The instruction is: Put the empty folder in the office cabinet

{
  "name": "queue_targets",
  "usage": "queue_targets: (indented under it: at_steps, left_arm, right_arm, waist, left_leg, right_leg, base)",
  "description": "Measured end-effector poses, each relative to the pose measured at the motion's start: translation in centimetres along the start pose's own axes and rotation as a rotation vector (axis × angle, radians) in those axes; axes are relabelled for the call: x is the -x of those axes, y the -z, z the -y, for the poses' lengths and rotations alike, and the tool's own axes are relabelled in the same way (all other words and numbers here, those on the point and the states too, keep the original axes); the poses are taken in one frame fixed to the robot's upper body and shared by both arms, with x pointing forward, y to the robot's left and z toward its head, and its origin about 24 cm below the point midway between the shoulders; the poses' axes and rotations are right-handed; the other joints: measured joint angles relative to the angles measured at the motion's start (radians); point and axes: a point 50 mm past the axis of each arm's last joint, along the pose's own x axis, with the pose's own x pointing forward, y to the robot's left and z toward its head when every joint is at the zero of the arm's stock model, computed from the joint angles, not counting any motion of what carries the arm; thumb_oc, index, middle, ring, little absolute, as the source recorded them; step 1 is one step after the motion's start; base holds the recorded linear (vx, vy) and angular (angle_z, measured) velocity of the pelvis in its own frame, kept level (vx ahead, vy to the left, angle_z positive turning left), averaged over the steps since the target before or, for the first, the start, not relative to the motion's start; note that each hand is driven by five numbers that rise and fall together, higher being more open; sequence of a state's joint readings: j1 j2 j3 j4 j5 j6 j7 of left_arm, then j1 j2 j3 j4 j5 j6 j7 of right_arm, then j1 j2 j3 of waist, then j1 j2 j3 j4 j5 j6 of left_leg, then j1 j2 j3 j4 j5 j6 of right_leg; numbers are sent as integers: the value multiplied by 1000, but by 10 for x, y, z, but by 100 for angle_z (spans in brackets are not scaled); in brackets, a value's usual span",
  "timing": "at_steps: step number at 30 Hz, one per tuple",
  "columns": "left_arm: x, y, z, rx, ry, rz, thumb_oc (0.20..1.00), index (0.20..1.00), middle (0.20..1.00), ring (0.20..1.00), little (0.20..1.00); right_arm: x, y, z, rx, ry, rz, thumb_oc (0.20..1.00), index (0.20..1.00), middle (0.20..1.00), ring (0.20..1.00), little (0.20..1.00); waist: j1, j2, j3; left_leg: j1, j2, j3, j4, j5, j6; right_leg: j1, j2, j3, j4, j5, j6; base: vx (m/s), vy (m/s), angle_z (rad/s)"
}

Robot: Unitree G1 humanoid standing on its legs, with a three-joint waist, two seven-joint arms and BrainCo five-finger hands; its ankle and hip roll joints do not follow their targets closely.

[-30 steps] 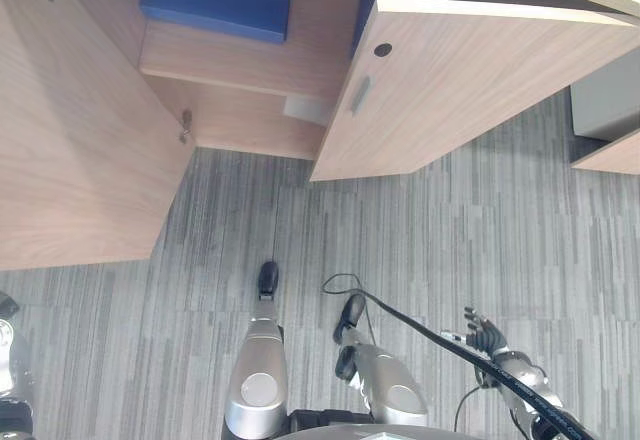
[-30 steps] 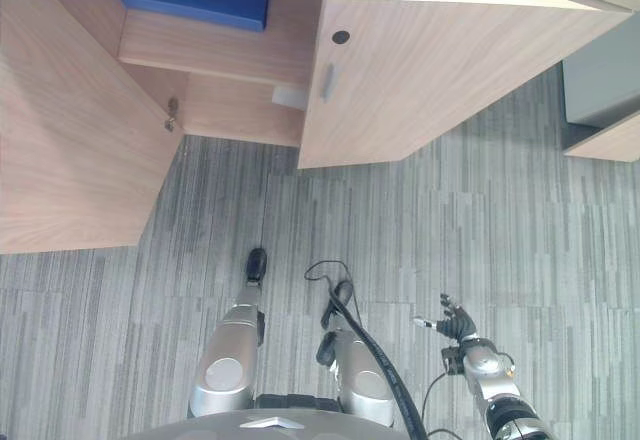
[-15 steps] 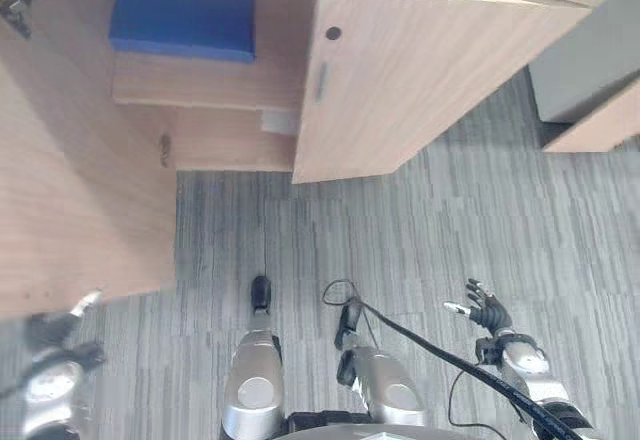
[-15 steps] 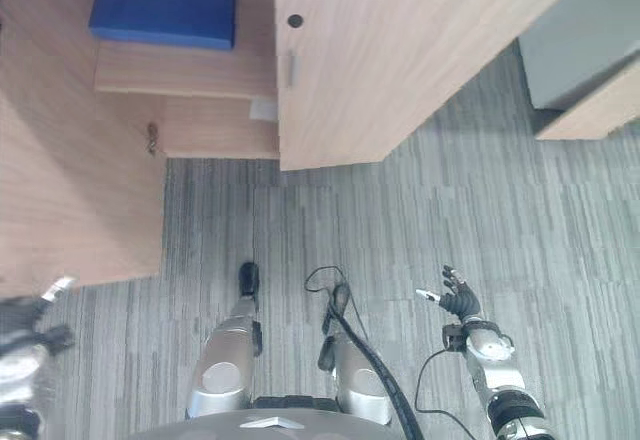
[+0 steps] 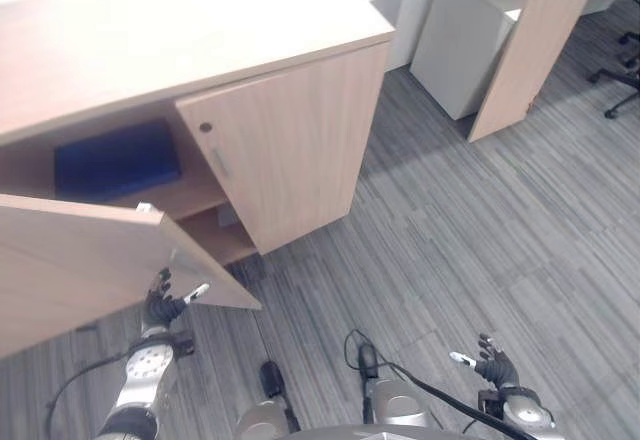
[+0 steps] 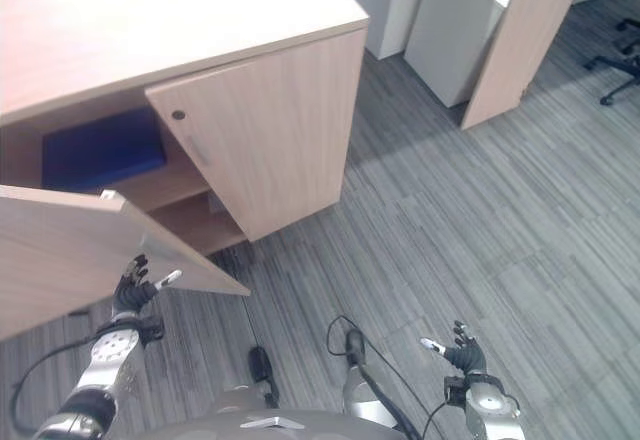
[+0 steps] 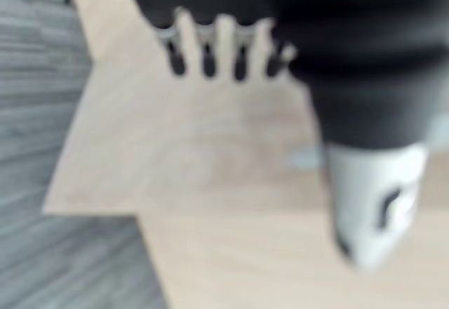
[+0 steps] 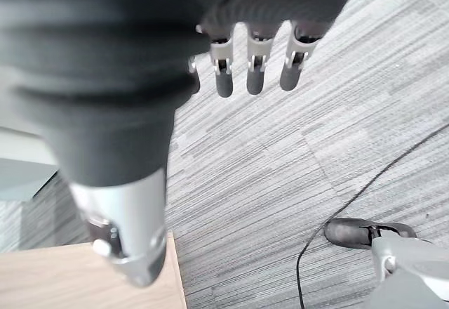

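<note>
A blue folder (image 5: 115, 160) lies flat on the upper shelf inside the wooden office cabinet (image 5: 200, 40). The cabinet's left door (image 5: 80, 260) swings wide open, and its right door (image 5: 290, 150) is shut. My left hand (image 5: 160, 305) is open in front of the left door's outer face, near its handle, fingers relaxed and thumb out. In the left wrist view its fingers (image 7: 210, 42) point at the door's wooden face (image 7: 210, 182); contact cannot be told. My right hand (image 6: 462, 352) hangs open and empty low over the carpet, its fingers (image 8: 252, 70) straight.
Grey striped carpet (image 5: 450, 240) covers the floor. To the right of the cabinet stand a white pedestal unit (image 5: 460, 50) and a wooden desk side panel (image 5: 530, 50). An office chair base (image 5: 625, 60) shows at the far right edge.
The camera has swung up and right, so more of the cabinet top and room now show. My left hand has moved from the lower left to the left door's outer face, near its handle.
</note>
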State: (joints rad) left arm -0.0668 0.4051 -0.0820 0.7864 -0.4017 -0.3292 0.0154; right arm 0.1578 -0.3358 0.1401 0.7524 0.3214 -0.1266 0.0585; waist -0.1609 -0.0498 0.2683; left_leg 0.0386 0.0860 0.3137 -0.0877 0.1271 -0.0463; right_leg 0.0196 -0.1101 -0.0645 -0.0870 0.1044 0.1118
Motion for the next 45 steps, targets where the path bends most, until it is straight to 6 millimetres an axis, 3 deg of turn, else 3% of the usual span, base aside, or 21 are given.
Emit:
queue_targets:
  at_steps: [3, 8, 14, 18, 22, 23, 24, 25, 26, 27, 29, 30, 35, 40, 45]
  left_arm:
    - [-13, -14, 8, 5, -40, 30, 1000, 1000, 1000, 1000, 1000]
    - [-28, -15, 3, 24, -114, -82, 1000, 1000, 1000, 1000, 1000]
    - [-33, -19, -37, -41, -189, -199, 1000, 1000, 1000, 1000, 1000]
    - [-30, -8, -32, -30, -160, -264, 1000, 1000, 1000, 1000, 1000]
    - [-6, 38, -7, 13, -30, -400, 1000, 1000, 1000, 1000, 1000]
    - [-6, 38, -7, 13, -30, -400, 1000, 1000, 1000, 1000, 1000]
    - [13, 64, 16, 33, 58, -473, 1000, 1000, 1000, 1000, 1000]
    - [13, 64, 16, 33, 58, -473, 1000, 1000, 1000, 1000, 1000]
    - [31, 83, 37, 62, 132, -527, 1000, 1000, 1000, 1000, 1000]
    - [48, 100, 45, 88, 151, -591, 1000, 1000, 1000, 1000, 1000]
    - [69, 118, 51, 128, 156, -649, 1000, 1000, 1000, 1000, 1000]
    - [87, 133, 52, 171, 157, -733, 1000, 1000, 1000, 1000, 1000]
    - [142, 170, 37, 197, 120, -944, 1000, 1000, 1000, 1000, 1000]
    - [153, 177, 52, 247, 175, -994, 1000, 1000, 1000, 1000, 1000]
    - [131, 164, 57, 220, 249, -926, 1000, 1000, 1000, 1000, 1000]
  right_arm:
    - [1, 0, 5, 45, 9, -4, 1000, 1000, 1000, 1000, 1000]
    - [2, -3, 12, 94, 20, 4, 1000, 1000, 1000, 1000, 1000]
    - [2, -7, 18, 135, 38, 11, 1000, 1000, 1000, 1000, 1000]
    - [2, -7, 18, 139, 34, 9, 1000, 1000, 1000, 1000, 1000]
    - [1, -7, 11, 202, -16, 10, 1000, 1000, 1000, 1000, 1000]
    - [1, -7, 11, 202, -16, 10, 1000, 1000, 1000, 1000, 1000]
    - [-1, -9, 10, 214, -41, 13, 1000, 1000, 1000, 1000, 1000]
    - [-1, -9, 10, 214, -41, 13, 1000, 1000, 1000, 1000, 1000]
    - [-1, -9, 8, 234, -61, 3, 1000, 1000, 1000, 1000, 1000]
    - [-2, -9, 6, 248, -81, -7, 1000, 1000, 1000, 1000, 1000]
    - [-4, -6, 1, 288, -120, -40, 1000, 1000, 1000, 1000, 1000]
    - [-5, 5, -4, 336, -170, -103, 1000, 1000, 1000, 1000, 1000]
    - [-10, 9, -3, 389, -207, -176, 1000, 1000, 1000, 1000, 1000]
    - [-14, 13, -9, 398, -237, -227, 1000, 1000, 1000, 1000, 1000]
    - [-10, 33, -21, 348, -257, -316, 1000, 1000, 1000, 1000, 1000]
  waist:
    - [-30, 26, -16]
    - [-61, 35, -39]
    - [-104, 32, -57]
    - [-105, 40, -62]
    - [-99, 52, -76]
    - [-99, 52, -76]
    - [-87, 65, -83]
    - [-87, 65, -83]
    - [-72, 74, -89]
    - [-52, 80, -92]
    - [-26, 83, -94]
    - [14, 88, -100]
    - [113, 118, -108]
    - [145, 118, -106]
    - [141, 93, -123]
  left_leg:
    - [10, 4, 13, 0, -2, -3]
    - [23, 4, 37, 0, -7, -4]
    - [41, 1, 64, 0, -11, -4]
    - [44, 0, 64, 0, -12, -2]
    - [52, 5, 52, 0, -13, -3]
    - [52, 5, 52, 0, -13, -3]
    - [50, 7, 39, 0, -15, -1]
    - [50, 7, 39, 0, -15, -1]
    - [50, 9, 29, 0, -14, -2]
    - [48, 16, 18, 0, -13, -3]
    - [40, 26, -4, 0, -8, -11]
    - [35, 35, -46, 0, -3, -18]
    - [6, 52, -110, 11, -4, -19]
    - [-14, 38, -132, 75, -34, -13]
    - [10, -4, -153, 0, -22, 1]
  right_leg:
    - [-1, 4, 11, -1, -1, -1]
    - [0, 5, 35, -2, 1, 1]
    - [2, 3, 62, -2, 8, 3]
    - [7, 1, 63, 0, 10, 3]
    - [21, 4, 52, -1, 5, -3]
    - [21, 4, 52, -1, 5, -3]
    - [25, 4, 41, -1, 4, -5]
    - [25, 4, 41, -1, 4, -5]
    - [33, 6, 26, -2, -1, -11]
    - [40, 11, 18, 1, -2, -14]
    - [46, 21, -3, 1, -6, -20]
    - [48, 36, -32, 3, -18, -38]
    - [52, 54, -94, 0, -32, -58]
    - [81, 31, -137, -2, -37, -59]
    - [91, 2, -145, -1, -40, -33]
  base:
    - [86, 3, -17]
    - [57, 1, -14]
    - [18, -17, -13]
    - [-24, -96, 0]
    - [-46, -143, 7]
    - [-37, -120, 14]
    - [-16, -49, 10]
    - [-48, -185, 23]
    - [-67, -224, 22]
    - [-97, -282, 24]
    - [-134, -247, 34]
    - [-133, -215, 54]
    - [-98, -107, 40]
    - [-28, -22, 23]
    - [37, 75, 14]
